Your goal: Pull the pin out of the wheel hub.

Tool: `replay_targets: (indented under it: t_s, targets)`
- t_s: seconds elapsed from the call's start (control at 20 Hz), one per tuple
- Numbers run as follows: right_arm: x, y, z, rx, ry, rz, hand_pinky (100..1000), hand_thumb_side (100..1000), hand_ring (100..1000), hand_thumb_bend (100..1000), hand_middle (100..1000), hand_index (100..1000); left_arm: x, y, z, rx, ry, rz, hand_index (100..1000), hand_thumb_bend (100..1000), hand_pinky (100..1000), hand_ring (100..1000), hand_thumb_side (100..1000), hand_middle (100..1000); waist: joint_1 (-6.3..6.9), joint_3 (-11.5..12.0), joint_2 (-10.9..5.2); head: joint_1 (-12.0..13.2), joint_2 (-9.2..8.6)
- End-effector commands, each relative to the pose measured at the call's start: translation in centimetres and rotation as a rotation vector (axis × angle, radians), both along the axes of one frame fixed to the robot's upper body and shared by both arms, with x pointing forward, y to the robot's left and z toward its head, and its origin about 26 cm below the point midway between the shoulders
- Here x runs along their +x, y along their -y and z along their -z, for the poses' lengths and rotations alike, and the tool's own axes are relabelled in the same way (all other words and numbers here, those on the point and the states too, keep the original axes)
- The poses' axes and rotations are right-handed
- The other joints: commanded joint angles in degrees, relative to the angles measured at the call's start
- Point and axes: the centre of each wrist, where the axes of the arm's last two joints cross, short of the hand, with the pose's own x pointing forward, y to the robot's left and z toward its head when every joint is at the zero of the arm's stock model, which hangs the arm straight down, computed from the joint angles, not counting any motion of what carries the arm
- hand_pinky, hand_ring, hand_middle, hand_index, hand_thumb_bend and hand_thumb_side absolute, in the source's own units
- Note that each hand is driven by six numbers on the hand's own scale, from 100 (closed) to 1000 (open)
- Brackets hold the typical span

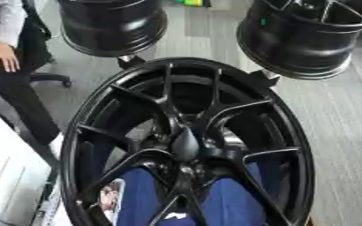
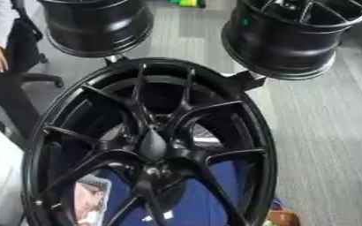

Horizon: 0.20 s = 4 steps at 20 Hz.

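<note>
A black wheel (image 1: pixel 188 145) fills both views, spokes meeting at its hub (image 1: pixel 186 145), where a dark cone-shaped pin (image 2: pixel 153 145) stands. Neither robot hand shows anywhere. Only the right eye view catches an orange thing (image 2: pixel 280 218) by the rim's lower right.

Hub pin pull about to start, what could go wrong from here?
1. Neither hand shows in either view, so any reach starts unseen.
2. The pin is dark, like the black wheel hub; a wrong grab seems possible.
3. Two more wheels stand close behind and could be knocked.
</note>
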Motion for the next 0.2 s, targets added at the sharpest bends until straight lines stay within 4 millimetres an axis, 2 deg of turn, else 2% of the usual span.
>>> replay_targets:
  t_s: [0.05,0.2]
  targets:
    - [-0.19,-0.31,-0.30,-0.004,0.044,-0.009,873,100,791,100,726,800,-0.40,0.08,-1.08,0.013,0.038,0.006,797,100,648,670,611,540,0.08,0.0,-0.95,-0.2,-0.71]
    - [-0.06,-0.37,0.37,0.011,0.058,-0.009,874,100,791,100,727,801,-0.41,0.09,-1.11,0.012,0.039,0.006,797,100,649,670,609,540,0.06,0.1,-0.97,-0.2,-0.68]
